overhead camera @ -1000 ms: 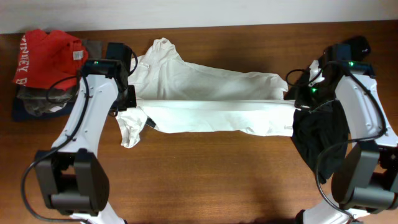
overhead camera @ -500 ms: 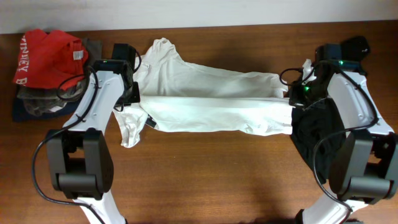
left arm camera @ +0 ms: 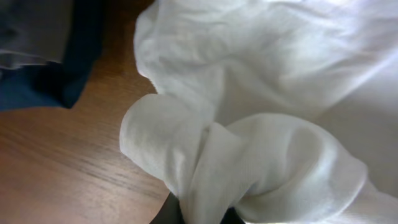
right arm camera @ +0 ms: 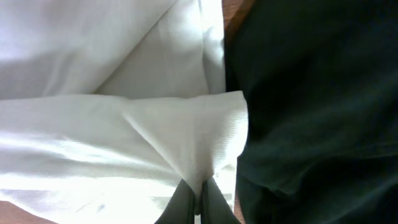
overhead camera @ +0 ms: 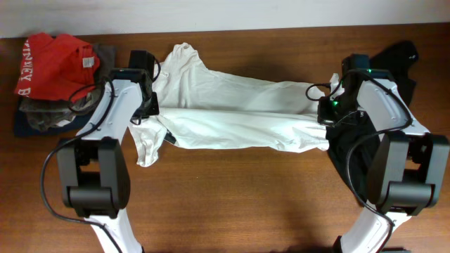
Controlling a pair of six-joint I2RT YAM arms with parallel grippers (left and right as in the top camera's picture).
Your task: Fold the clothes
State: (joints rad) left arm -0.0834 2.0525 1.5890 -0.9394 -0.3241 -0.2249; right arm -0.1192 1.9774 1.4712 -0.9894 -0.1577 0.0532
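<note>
Wooden tabletop (overhead camera: 232,204), pale wall along the back, both arms reaching in from the near side. The white T-shirt (overhead camera: 239,105) is spread across the middle, with its near edge doubled over into a long band running between the two arms. Compared with a second ago, that band has crept a bit toward the far side. Both arms have come down, and the right one has also swung inward, so the band looks less taut and sags a little in the middle.

My read is they're mid-fold, carrying the near hem over the body of the shirt, and it hasn't been laid down yet. The lower left sleeve hangs out loose below the band, so that'll probably need tidying later.

The black garment (overhead camera: 341,151) sits in a heap under the right arm, touching the shirt's right end, and it isn't folded. Off at the far left there's a red garment (overhead camera: 53,60) on top of a grey and navy pile (overhead camera: 35,119), not part of this.

The left gripper (left arm camera: 199,214) has its fingers pinched on a bunched wad of white cloth. The right gripper (right arm camera: 198,202) is clamped on a flat corner of the shirt, fingers nearly together with just fabric between them.
</note>
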